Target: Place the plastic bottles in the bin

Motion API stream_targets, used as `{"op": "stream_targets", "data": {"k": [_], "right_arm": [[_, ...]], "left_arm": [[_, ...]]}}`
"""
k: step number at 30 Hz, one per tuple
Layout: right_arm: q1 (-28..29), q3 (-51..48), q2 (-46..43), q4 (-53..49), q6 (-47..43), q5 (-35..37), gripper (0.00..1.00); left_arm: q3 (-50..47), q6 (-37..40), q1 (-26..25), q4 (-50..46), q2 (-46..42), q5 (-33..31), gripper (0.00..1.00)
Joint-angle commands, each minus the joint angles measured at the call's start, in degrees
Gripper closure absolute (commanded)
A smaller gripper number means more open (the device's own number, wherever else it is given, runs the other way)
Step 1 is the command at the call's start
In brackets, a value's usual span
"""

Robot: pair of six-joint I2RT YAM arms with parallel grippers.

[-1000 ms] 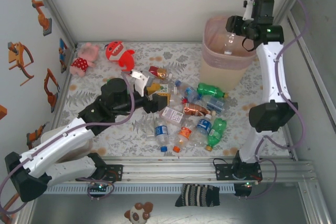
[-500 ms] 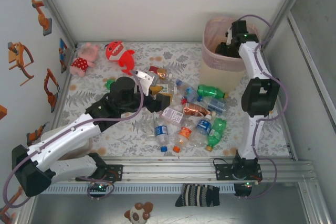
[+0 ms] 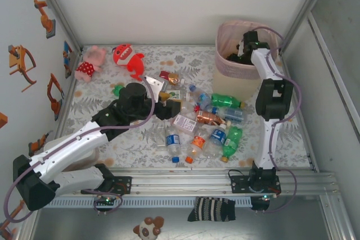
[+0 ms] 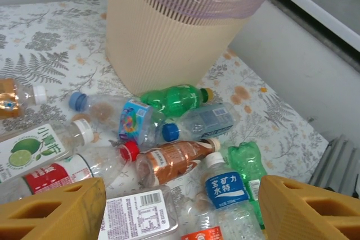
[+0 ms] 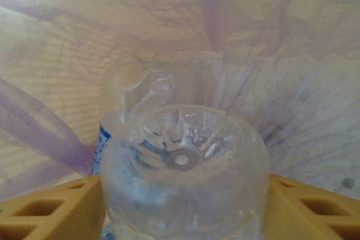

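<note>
one bottle at the bin [image 3: 233, 82], the heap not yet cleared

the bin stands far right on the table [image 3: 298, 139]. a heap of bottles [image 3: 209, 119], about a dozen, lies near its foot and remains to be moved. the right gripper [image 5: 183, 206] is down inside the bin with a clear bottle [image 5: 180, 161] between its fingers; whether clamped or let go i cannot tell. the left gripper [image 4: 180, 206] hangs over the heap, jaws spread, empty.

A robotics lab cell, with white panel walls [image 3: 169, 4] and an aluminium rail [image 3: 185, 176].
</note>
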Motion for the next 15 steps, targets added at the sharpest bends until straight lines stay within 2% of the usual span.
{"op": "stream_targets", "data": {"k": [1,8,15], "right_arm": [[-0.06,0.97,-1.53,-1.00,0.66,-0.07,0.26],[-0.05,1.25,-7.41,-2.17,0.71,1.32,0.23],[-0.04,2.07,-14.26,-4.05,0.22,2.97,0.22]], "left_arm": [[1.73,-0.75,0.36,-3.37,0.27,-3.29,0.29],[4.32,-3.21,0.40,-12.94,2.80,-11.26,0.30],[4.17,-7.31,0.83,-19.55,5.39,-15.98,0.30]]}}
